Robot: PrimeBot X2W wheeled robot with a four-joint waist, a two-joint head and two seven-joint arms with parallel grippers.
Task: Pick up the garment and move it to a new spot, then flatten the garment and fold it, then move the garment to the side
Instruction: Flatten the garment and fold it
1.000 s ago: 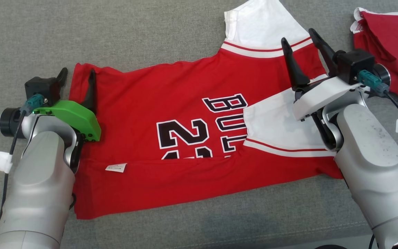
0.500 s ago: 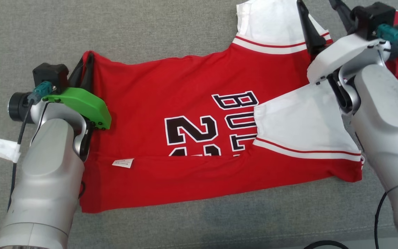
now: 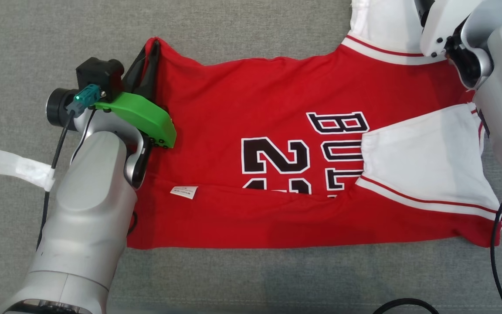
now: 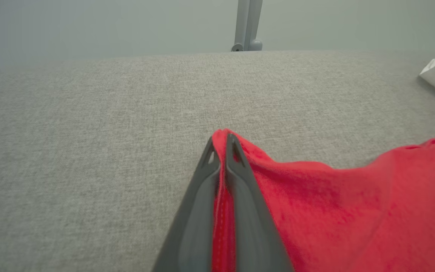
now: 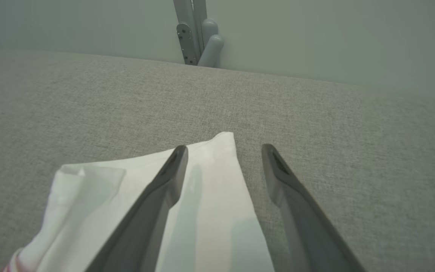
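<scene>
The jersey [image 3: 242,100] lies spread on the grey cushion [image 3: 233,279], front up, black number and letters showing. Its near edge is folded over into a red band, with a small white label [image 3: 184,192] on the band just below its upper edge at the left. On the right a white sleeve [image 3: 425,161] lies folded in over the chest, covering the ends of the letters.

At the jersey's far left corner the left gripper [image 4: 221,140] is clamped on the cloth: both fingers are pressed together with the red hem between them, and the corner is pinched up into a ridge.

Farther off to the right, the right gripper [image 5: 224,149] stands with its fingers apart at the far white sleeve [image 5: 210,211], one finger over the cloth and the other over bare cushion just beside the sleeve's edge. Whether they touch I cannot tell. Beyond the cushion a grey post [image 5: 195,34] stands against a pale wall.
</scene>
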